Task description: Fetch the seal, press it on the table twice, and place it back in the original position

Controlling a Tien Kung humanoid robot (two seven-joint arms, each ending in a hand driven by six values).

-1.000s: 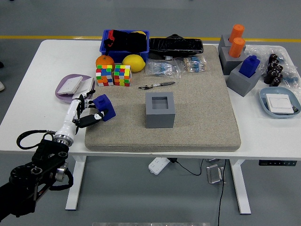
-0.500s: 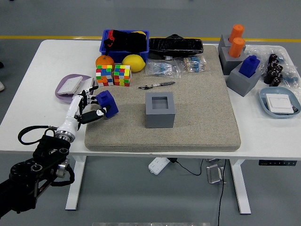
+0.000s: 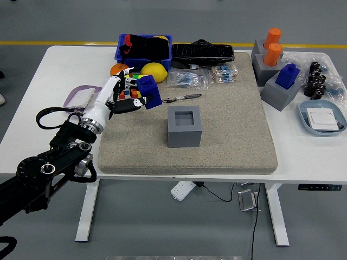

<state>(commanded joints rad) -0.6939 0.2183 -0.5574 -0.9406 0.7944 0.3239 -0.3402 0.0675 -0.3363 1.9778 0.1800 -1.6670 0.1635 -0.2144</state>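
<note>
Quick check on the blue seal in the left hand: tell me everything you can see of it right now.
The blue seal is a dark blue blocky piece, plastic by its look, with a squarish top. The left hand grips it from its left side, fingers curled against it. It is tilted, and appears lifted above the beige mat, in front of the colourful cubes and up-left of the empty grey holder. Its underside is hidden.

Compared with the earlier views, the left hand (image 3: 120,95) and the blue seal (image 3: 149,92) it grips now sit higher and further right in the frame, carried from the mat's left edge to a spot in front of the two colour cubes (image 3: 130,93), which they now partly cover. The seal now lies up and to the left of the grey holder block (image 3: 184,125), nearer than before. The black left arm (image 3: 59,157) reaches further into the frame from the lower left.
</note>
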